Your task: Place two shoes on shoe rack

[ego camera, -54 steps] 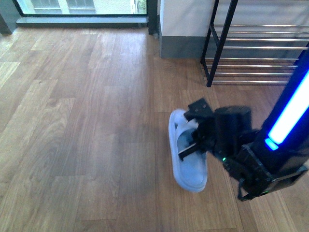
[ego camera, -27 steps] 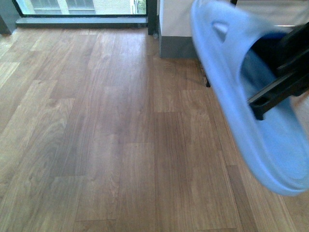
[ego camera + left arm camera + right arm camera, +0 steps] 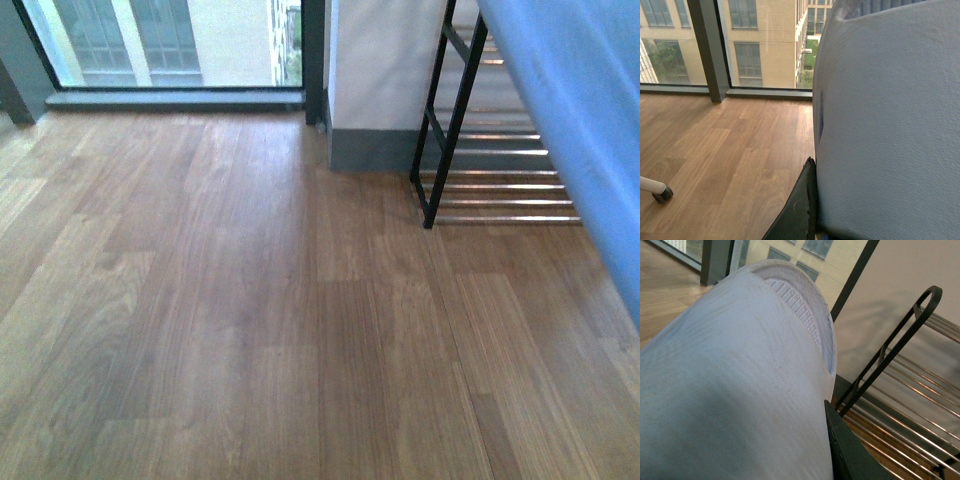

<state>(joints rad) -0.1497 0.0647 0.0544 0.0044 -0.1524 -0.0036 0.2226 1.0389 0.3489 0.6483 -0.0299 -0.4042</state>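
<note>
So the pale blue slide (image 3: 575, 120) is off the wood floor (image 3: 250, 300) now. A second ago it was lying down there with the right end effector (image 3: 842, 450) biting into it. Now it's hanging up high and filling the right edge of the front view.

The right wrist view is showing its smooth outside pressing against one black finger. I'm reading that end effector as clamping the slide, though the other finger is hiding behind it. So pickup is looking done and the carry is starting.

The shoe rack (image 3: 454, 122) is standing just past the slide, with no shoes on the chrome rods I'm seeing. The left end effector (image 3: 800, 212) is looking much the same: one finger touching a second slide (image 3: 890, 125) held up in the air, so it's probably gripping too.

The rack's arched side rail is the thing to be clearing on the way in. A caster wheel (image 3: 662, 194) is sitting off toward the window (image 3: 765, 45). No sneakers are showing anywhere.
</note>
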